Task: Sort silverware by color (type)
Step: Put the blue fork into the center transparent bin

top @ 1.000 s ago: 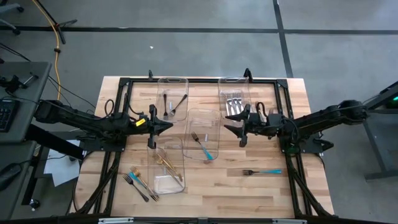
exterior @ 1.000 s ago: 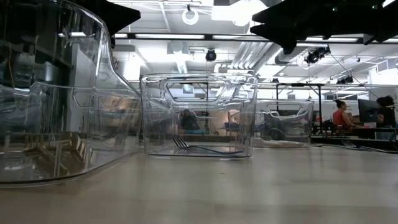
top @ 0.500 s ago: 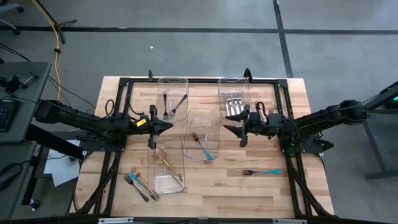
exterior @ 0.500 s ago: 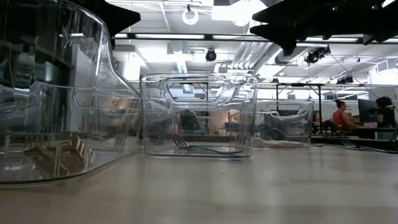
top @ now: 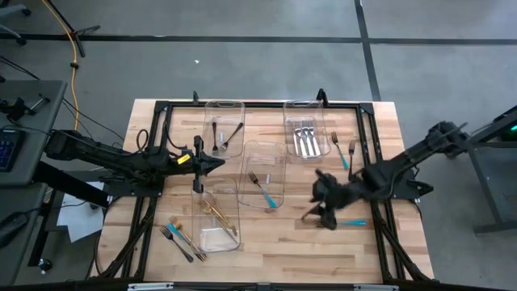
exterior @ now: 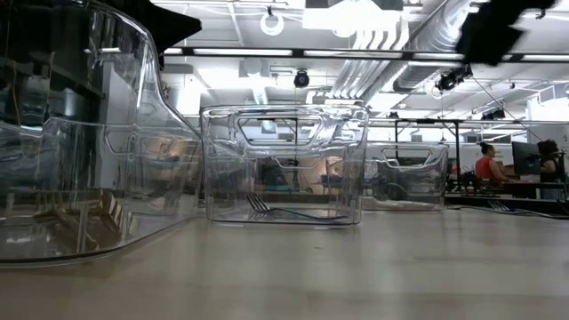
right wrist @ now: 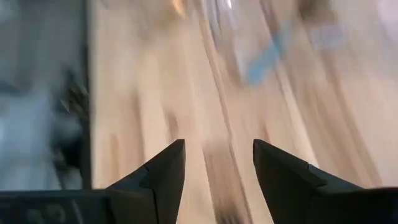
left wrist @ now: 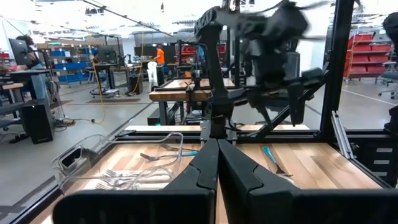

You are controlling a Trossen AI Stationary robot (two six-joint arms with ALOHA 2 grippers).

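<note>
My right gripper [top: 319,217] is open and tipped downward. It hangs over the fork end of a loose teal-handled fork [top: 349,222] that lies flat on the table; its own view shows spread fingers [right wrist: 217,168] over blurred wood. My left gripper [top: 220,164] waits shut [left wrist: 216,152] at the centre left. The other silverware lies in clear bins: black pieces [top: 226,133], silver forks [top: 304,136], a teal-handled fork [top: 262,187] and gold forks [top: 216,214]. More utensils lie loose at the near left [top: 182,237] and by the right rail [top: 342,153].
Four clear bins stand across the table's middle [top: 265,152] and loom close in the low view [exterior: 284,164]. A black frame rail [top: 367,137] borders the work area. Bare wood lies along the near edge [top: 283,259]. People sit in the room beyond [exterior: 487,164].
My right gripper has swung from beside the silver-fork bin toward the table's near edge, tipping from level to pointing downward and rolling. It now hangs above the loose teal-handled fork. Its move uncovered the utensils by the right rail.
</note>
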